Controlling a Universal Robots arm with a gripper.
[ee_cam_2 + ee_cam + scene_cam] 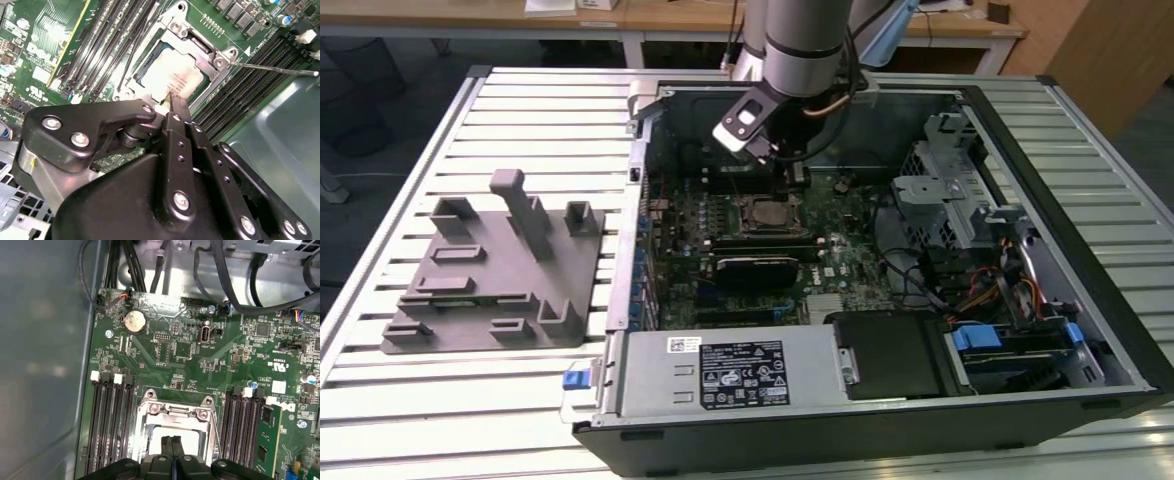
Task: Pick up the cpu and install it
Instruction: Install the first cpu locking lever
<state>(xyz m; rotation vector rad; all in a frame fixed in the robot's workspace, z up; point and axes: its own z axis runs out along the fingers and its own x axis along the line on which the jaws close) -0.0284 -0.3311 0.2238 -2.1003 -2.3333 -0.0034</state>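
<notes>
Open PC case [1121, 330] lies flat on the slatted desk [400, 400], w/ the motherboard [847, 272] facing up. The arm [807, 40] reaches down into the case and puts the hand [176, 100] right over the socket [200, 45] near the board's middle.

Hand state: in both wrist views the two black fingers [167, 447] are pressed together. There's only a hairline btwn them and nothing is gripped. The tips are at the cpu's top surface, but I can't tell if they're touching it or just above.

The cpu [167, 75] lies flat in the socket w/ its pale metal top up, framed by the socket's metal bracket w/ screws at the corners. In the first wrist view it shows as pale patches [152, 437] either side of the fingers. In the exterior view it's the small square [771, 212] just under the arm's tip.

A thin metal rod [275, 68] sticks out from one socket corner, across the black memory slots [250, 90]. Slots run along both sides of the socket, and a green memory stick [267, 440] is seated in one bank. A coin cell [134, 321] sits near the board's edge, by the black cables [235, 290].

A silver power supply [720, 370] fills a case corner. A grey plastic fixture [494, 270] stands on the desk at the exterior view's left, apart from the case.
</notes>
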